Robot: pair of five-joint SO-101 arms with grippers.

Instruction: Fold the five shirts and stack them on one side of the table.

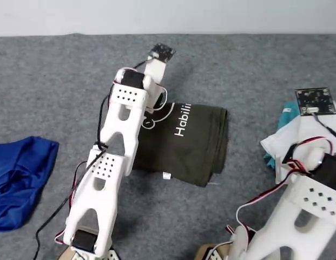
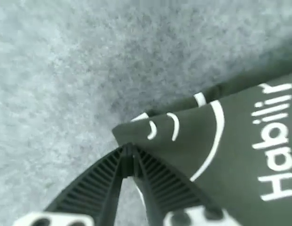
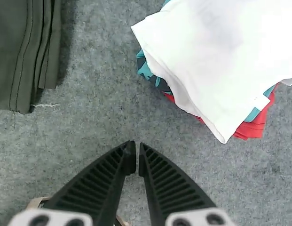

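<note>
- The left gripper point(image 2: 129, 154) has its jaws pressed tight together. The tips sit right at a corner of the dark green shirt point(image 2: 230, 155). I cannot tell if any cloth is caught between them.
- The right gripper point(image 3: 137, 157) has its jaws together too, and there is nothing in them. It points down at the bare grey bench point(image 3: 89, 117), between the green shirt and a pile of other shirts.
- The dark green shirt lies folded near the middle of the bench. It has white letters and a white curved line on top.
- The left arm point(image 1: 111, 162) stretches out from the near edge of the bench to the far corner of the green shirt.
- The pile sits at the right side of the bench. A white shirt point(image 3: 216, 52) is on top, a teal shirt point(image 3: 150, 75) peeks out under it, and a red shirt point(image 3: 254, 129) is under those.
- A blue shirt point(image 1: 21, 173) lies crumpled at the left edge, well apart from the rest.
</note>
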